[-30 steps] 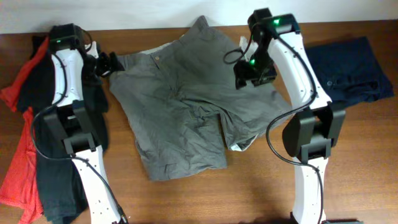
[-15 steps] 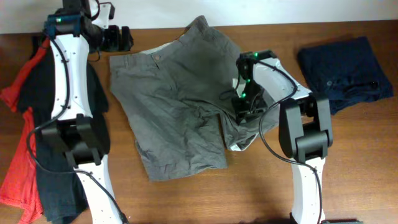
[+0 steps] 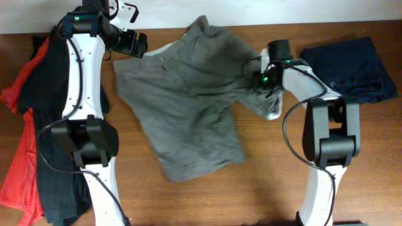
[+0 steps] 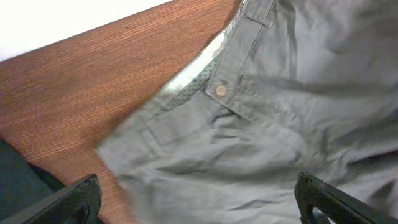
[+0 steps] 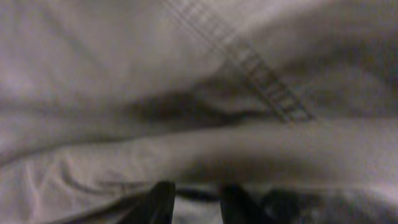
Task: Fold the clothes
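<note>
The taupe shorts (image 3: 182, 100) lie spread and rumpled across the middle of the table. Their waistband and button show in the left wrist view (image 4: 220, 91). My left gripper (image 3: 134, 44) is open and hovers over the waistband's far left corner; its fingers (image 4: 199, 205) are wide apart above the cloth. My right gripper (image 3: 266, 81) is at the shorts' right leg, and a fold of that leg is drawn up toward it. In the right wrist view its fingers (image 5: 198, 202) are close together with pale cloth of the shorts (image 5: 155, 93) between them.
Navy clothes (image 3: 348, 69) lie folded at the far right. A red garment (image 3: 19, 157) and a black one (image 3: 59, 182) are piled along the left edge under the left arm. The table's back edge runs just behind both grippers.
My right gripper dropped onto the right leg, closed and pulled it right, dragging the shorts. My left gripper rose off the waistband's far left corner and moved a little right.
</note>
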